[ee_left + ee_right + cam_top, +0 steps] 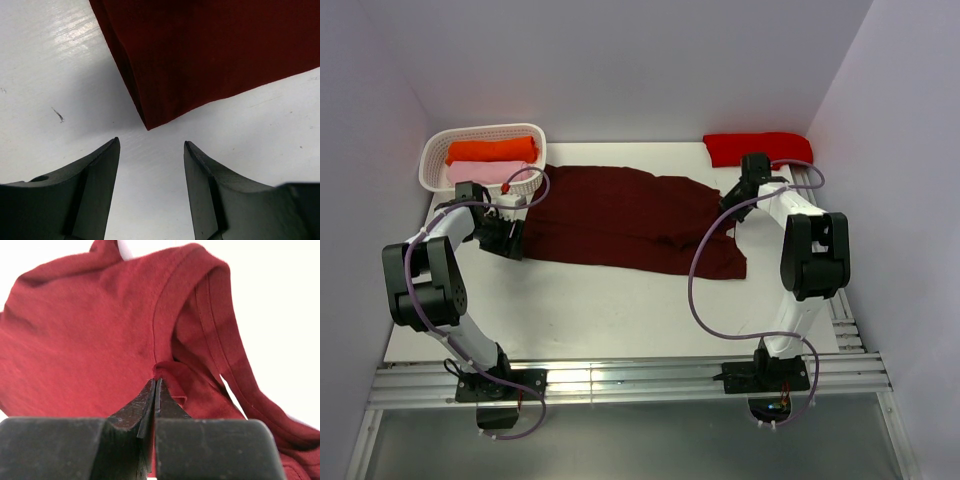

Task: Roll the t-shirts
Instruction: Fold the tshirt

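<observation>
The dark maroon soft-cloth t-shirt (620, 220) lay spread across the middle of the white tabletop (620, 310), long axis left-right, mostly flat w/ a few creases; its right end looked bunched and lifted in the right wrist view. No roll started, so probably the grab-and-straighten step before rolling.

Right end effector (155, 382): fingers together, clamped on a small fold of the shirt near a stitched sleeve or neck seam, can't tell which. Left end effector (151, 142): fingers apart, nothing between them, the shirt's doubled near-left corner just ahead and not touching.

Next move, imo: left goes fwd and down so the corner sits between the fingers, then closes.

Further out: white plastic lattice basket (435, 150) at far left w/ orange and pink rolled shirts; bright red folded shirt (758, 148) at far right.
</observation>
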You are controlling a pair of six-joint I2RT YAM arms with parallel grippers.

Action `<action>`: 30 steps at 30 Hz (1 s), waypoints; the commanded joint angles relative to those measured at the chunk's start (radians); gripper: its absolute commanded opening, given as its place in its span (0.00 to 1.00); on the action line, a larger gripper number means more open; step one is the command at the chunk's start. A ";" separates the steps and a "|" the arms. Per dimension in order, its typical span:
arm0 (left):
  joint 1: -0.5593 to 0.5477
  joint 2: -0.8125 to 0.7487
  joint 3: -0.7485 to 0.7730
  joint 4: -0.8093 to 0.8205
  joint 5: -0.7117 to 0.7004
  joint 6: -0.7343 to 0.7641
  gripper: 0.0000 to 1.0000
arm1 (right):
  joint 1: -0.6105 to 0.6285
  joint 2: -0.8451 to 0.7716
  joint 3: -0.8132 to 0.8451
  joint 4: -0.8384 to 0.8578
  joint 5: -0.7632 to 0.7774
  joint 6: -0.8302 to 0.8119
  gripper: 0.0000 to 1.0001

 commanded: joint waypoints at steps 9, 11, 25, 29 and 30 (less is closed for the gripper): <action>0.004 0.003 -0.001 0.017 -0.011 0.022 0.58 | -0.010 0.006 0.071 0.053 0.044 0.045 0.00; 0.005 0.003 -0.003 0.017 -0.014 0.024 0.58 | -0.010 0.003 0.071 0.048 0.054 0.045 0.00; 0.004 0.003 0.003 0.010 -0.011 0.025 0.58 | -0.013 0.004 0.089 0.037 0.071 0.042 0.36; 0.004 0.002 0.005 0.007 -0.010 0.027 0.58 | -0.008 -0.045 0.074 0.024 0.094 0.029 0.57; 0.002 0.000 0.006 0.005 -0.008 0.025 0.58 | -0.004 -0.057 0.071 0.017 0.094 0.023 0.59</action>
